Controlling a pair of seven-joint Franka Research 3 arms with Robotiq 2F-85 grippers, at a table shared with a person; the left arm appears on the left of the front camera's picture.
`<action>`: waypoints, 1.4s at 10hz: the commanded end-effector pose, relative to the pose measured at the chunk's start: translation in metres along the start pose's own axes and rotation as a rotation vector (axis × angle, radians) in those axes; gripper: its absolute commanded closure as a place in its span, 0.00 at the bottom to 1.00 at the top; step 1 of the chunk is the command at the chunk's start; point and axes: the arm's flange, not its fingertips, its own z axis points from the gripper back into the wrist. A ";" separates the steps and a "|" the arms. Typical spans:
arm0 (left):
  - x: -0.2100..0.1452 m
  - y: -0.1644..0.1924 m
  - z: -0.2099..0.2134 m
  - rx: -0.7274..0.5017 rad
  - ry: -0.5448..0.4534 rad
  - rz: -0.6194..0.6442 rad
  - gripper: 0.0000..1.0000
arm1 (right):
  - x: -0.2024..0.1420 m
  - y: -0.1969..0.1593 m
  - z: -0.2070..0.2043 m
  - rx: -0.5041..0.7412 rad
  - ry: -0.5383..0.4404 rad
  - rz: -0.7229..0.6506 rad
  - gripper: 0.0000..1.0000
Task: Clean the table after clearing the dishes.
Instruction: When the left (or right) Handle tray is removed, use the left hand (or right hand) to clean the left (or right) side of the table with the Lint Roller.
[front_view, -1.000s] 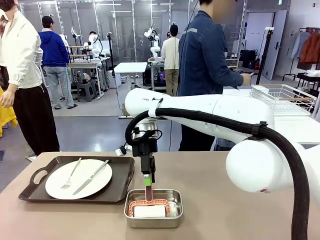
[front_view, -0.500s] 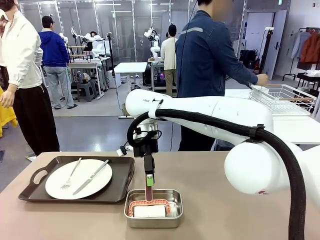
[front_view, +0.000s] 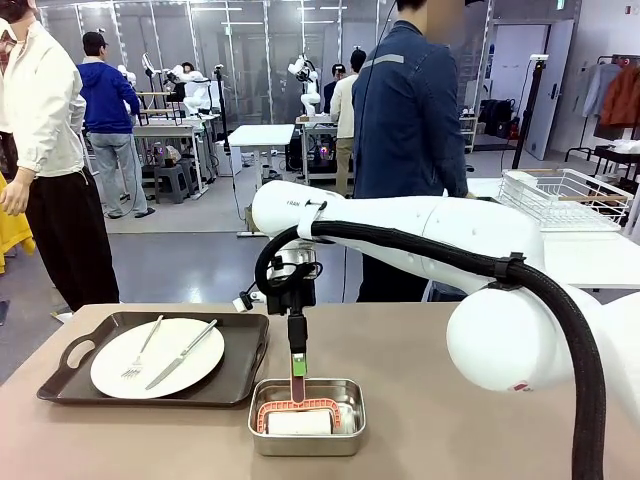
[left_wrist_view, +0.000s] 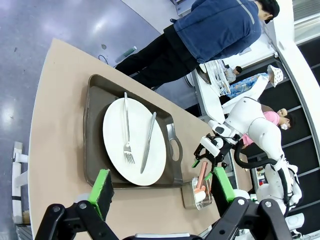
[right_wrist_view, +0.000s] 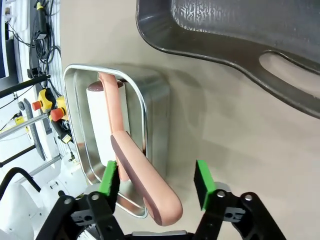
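Observation:
On the beige table (front_view: 400, 350) a dark handled tray (front_view: 150, 318) carries a white plate (front_view: 110, 365) with a fork (front_view: 142, 350) and a knife (front_view: 182, 355). My right gripper (front_view: 297, 355) reaches across to the steel pan (front_view: 305, 445). In the right wrist view this gripper (right_wrist_view: 155, 182) is closing, its green pads (right_wrist_view: 108, 179) either side of the pink handle (right_wrist_view: 140, 175) of a white roller (right_wrist_view: 100, 125) lying in the pan (right_wrist_view: 155, 115). My left gripper (left_wrist_view: 161, 186) hangs open off to the side of the tray (left_wrist_view: 95, 125) and plate (left_wrist_view: 137, 125).
A person in a blue jacket stands at the table's far side, back turned, beside a white table with a wire rack (front_view: 570, 195). The tray's handle (right_wrist_view: 225, 50) lies close to the pan. Bare tabletop stretches to the right of the pan. Other people stand farther off.
My right gripper has turned a little over the pink handle and stays at the pan. The person's arm has drawn back from the wire rack.

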 end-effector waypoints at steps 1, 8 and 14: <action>0.000 0.001 0.002 -0.013 -0.001 -0.016 0.00 | 0.011 -0.002 0.015 -0.017 -0.033 0.033 1.00; 0.000 0.001 0.002 -0.013 -0.001 -0.016 0.00 | 0.010 0.031 0.021 0.013 -0.027 0.003 1.00; 0.000 0.001 0.002 -0.013 -0.001 -0.016 0.00 | -0.063 0.159 -0.005 -0.124 -0.106 -0.442 1.00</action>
